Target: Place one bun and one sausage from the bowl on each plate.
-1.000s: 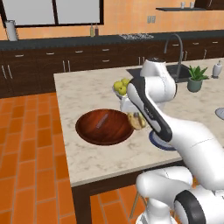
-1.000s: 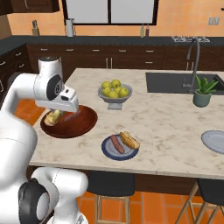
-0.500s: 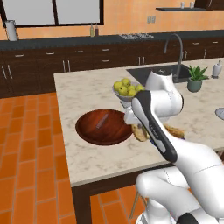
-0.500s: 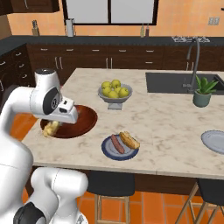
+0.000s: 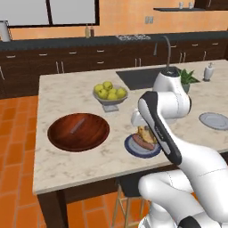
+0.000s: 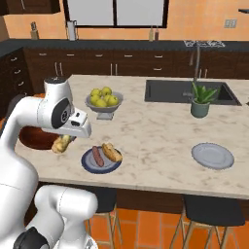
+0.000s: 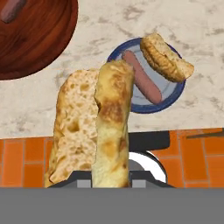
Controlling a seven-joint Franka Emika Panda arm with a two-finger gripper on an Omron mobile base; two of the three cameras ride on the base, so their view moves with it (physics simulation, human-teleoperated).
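My gripper (image 6: 68, 140) is shut on a split golden bun (image 7: 96, 131). It hangs over the counter's front edge, between the wooden bowl (image 5: 89, 138) and the navy-rimmed plate (image 5: 133, 151). My fingertips show on either side of the bun in the hand view. That plate (image 7: 148, 109) carries a sausage (image 7: 141, 82) and a second bun (image 7: 166, 57). One sausage (image 5: 76, 126) lies in the bowl (image 7: 43, 39). The paler plate (image 6: 212, 155) sits bare at the counter's right end. In the right base view my arm covers most of the bowl (image 6: 34, 138).
A grey pedestal bowl of apples (image 5: 110, 93) stands behind the navy plate. A sink (image 6: 170, 90) with a tap and a potted plant (image 6: 200, 99) lie further right. Stools stand below the counter's front edge, over orange floor tiles.
The whole picture has slid left, so the camera has moved right. My gripper has carried the bun away from the bowl to beside the navy plate.
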